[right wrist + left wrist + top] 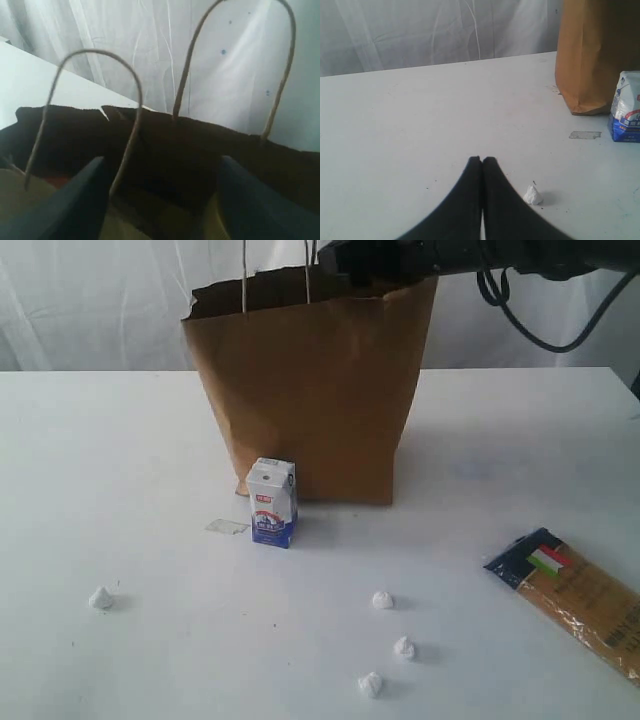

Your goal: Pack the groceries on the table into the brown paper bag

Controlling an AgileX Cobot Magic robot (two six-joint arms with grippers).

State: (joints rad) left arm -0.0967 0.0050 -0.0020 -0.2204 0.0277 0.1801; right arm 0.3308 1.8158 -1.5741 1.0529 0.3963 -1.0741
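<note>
Observer: We log a plain white tabletop with a white curtain hanging behind it. Four crumpled white scraps lie scattered across the front. A clear bit of film lies flat towards the middle.

Recorder: What can we not read?

Observer: The pasta packet lies flat at the right front, well apart from everything else, and the frame edge cuts off its far end. The right arm is cropped at the top, with a black cable looping beneath it. The left pincer shows only in its own wrist view. Its fingers are pressed together on nothing, well above the tabletop and pointing nearly level.

Recorder: Containers?

Observer: The brown paper bag stands upright at back centre, mouth open, rim ragged, handles raised. The small white-blue carton stands upright outside it, just in front of its left front corner and just beside the film. The right pincer hangs over the bag's mouth, fingers wide apart with nothing between them. The bag's interior is dark. We note a reddish patch low inside and cannot tell what it is.
</note>
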